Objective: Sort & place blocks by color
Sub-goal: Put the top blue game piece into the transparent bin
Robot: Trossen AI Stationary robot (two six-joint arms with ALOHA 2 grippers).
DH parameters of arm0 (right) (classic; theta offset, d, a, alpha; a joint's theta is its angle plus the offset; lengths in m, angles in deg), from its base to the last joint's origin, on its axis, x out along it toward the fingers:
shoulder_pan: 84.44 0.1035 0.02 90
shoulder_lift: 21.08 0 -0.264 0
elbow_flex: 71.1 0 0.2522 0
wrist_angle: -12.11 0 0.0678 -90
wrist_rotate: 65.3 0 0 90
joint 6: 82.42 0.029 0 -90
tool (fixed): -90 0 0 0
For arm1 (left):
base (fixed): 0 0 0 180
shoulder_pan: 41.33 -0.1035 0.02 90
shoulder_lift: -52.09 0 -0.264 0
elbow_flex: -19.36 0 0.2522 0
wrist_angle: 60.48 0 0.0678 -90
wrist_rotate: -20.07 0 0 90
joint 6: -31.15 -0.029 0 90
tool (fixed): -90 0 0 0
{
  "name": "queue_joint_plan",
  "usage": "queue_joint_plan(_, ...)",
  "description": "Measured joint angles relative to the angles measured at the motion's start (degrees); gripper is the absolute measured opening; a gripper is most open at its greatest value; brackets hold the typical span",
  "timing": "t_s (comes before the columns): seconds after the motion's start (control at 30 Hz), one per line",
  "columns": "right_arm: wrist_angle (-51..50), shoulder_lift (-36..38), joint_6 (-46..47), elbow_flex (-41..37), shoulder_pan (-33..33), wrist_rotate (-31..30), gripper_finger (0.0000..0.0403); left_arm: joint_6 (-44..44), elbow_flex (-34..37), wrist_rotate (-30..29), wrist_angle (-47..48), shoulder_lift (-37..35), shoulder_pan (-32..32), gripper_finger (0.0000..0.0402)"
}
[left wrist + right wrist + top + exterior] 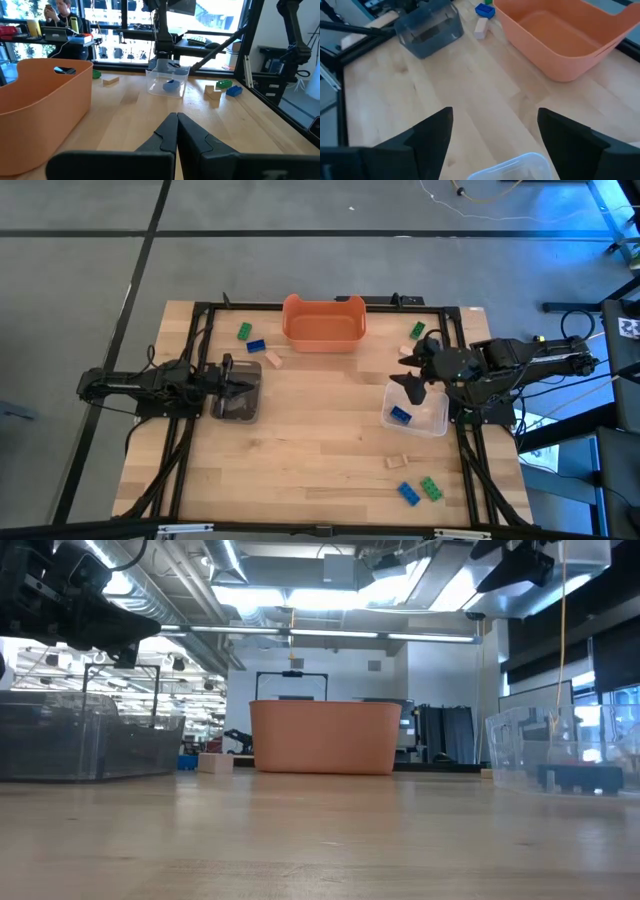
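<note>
Your right tool [492, 137] hangs spread above the clear container [418, 412], which holds one blue block [401, 416]. Your left tool [176, 131], pressed together, waits over the dark container [238, 392]. Remaining blocks [420, 489] lie scattered across the surface [320, 430]. Risk: a low descent could clip the container rim and shift it.

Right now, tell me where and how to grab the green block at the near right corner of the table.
Take the green block from straight above, gripper fingers across its short sides. It lies flat and skewed, and the blue block sits close beside it, so a low sideways approach would likely knock that one.
</note>
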State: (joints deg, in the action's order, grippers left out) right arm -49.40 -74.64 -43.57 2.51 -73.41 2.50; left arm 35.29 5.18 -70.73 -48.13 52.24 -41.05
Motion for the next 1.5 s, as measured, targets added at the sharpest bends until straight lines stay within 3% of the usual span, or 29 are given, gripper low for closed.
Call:
queue_joint_plan(0.67, 1.9, 0.0, 1.4, 0.0, 0.0, 0.0, 0.0292, 4.3, 0.0, 0.0, -6.5, 0.0, 0.0, 0.0000)
queue_joint_plan(0.8, 1.9, 0.0, 1.4, 0.0, 0.0, -0.1, 0.0292, 6.2, 0.0, -0.6, -13.5, 0.0, 0.0, 0.0000)
queue_joint_plan(0.93, 1.9, 0.0, 1.5, 0.0, 0.0, -0.2, 0.0292, 9.1, -1.8, -5.4, -20.6, 0.9, 0.0, 0.0001)
queue_joint_plan(1.03, 2.9, 0.0, 1.4, 0.0, 0.0, -0.2, 0.0292, 8.0, -7.7, -8.6, -17.3, 3.3, 0.0, 0.0012)
queue_joint_plan(1.13, 4.1, 0.0, 1.3, 0.0, 0.0, -0.3, 0.0292, 5.8, -15.4, -10.6, -7.2, 8.2, 0.0, 0.0038)
queue_joint_plan(1.5, 4.3, 0.0, 0.8, 0.0, 0.0, -1.2, 0.0292, 4.7, -42.8, -18.2, 25.8, 26.9, -2.2, 0.0177)
